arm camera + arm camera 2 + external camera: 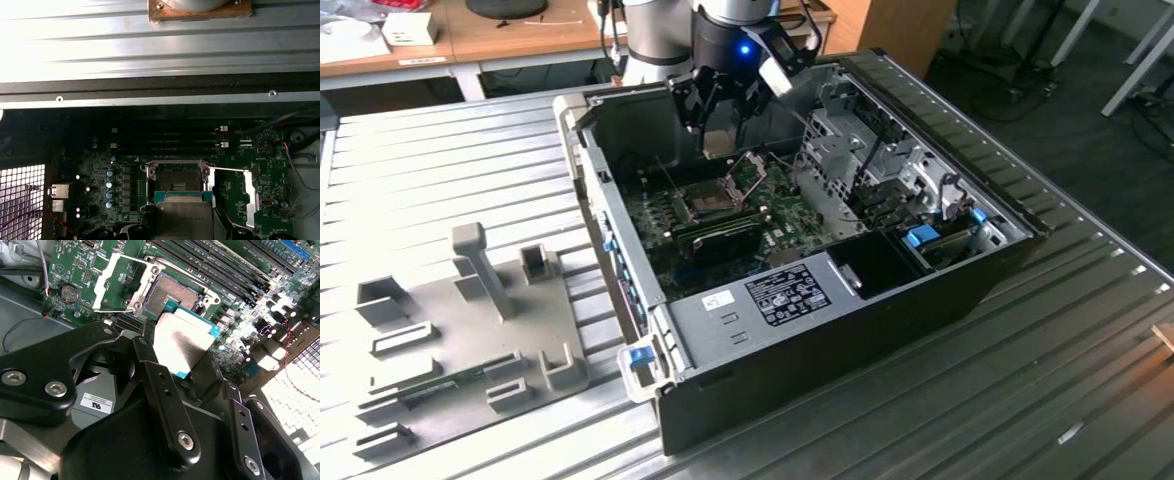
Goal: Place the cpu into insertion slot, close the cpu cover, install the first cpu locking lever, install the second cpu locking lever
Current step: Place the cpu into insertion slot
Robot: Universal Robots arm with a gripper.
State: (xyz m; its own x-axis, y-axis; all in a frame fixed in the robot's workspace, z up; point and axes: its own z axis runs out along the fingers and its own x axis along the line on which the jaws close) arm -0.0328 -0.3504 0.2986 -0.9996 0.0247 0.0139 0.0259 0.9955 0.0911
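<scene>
Gripper (179, 354) clamps the chip (182, 340) by its edges over the open socket (176, 292); the metal cover (120, 282) stands swung aside, memory slots (225, 262) alongside.

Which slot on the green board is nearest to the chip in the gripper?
The square insertion slot with the silvery border, close to the cpu; the long black memory slots lie beyond it.

The silver-grey arm (651, 30) carries a blue light (744, 49); the matte black gripper (177, 357) has linkages with silver screws (185, 441).
</scene>
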